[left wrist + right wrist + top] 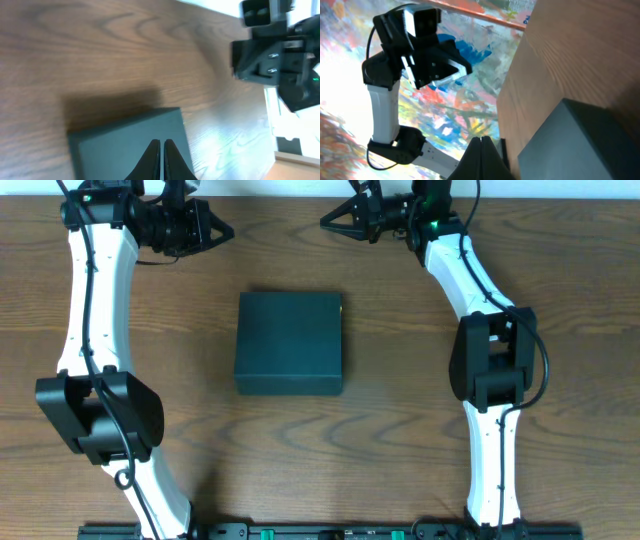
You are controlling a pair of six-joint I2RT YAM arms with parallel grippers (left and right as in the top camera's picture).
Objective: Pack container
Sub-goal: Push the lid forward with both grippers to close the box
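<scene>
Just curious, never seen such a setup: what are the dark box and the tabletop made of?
The container looks like matte dark teal cardboard: dull faces, crisp edges. The table looks like wood or wood-grain laminate: brown grain, faint sheen; I cannot tell which.

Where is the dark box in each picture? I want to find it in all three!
Overhead: the container sits in the middle of the picture, lid shut.
Left wrist: the container is at the bottom middle, cut off by the lower edge.
Right wrist: the container is in the bottom right corner.
Shared landmark: the brown wooden table under it shows in all three views.
</scene>
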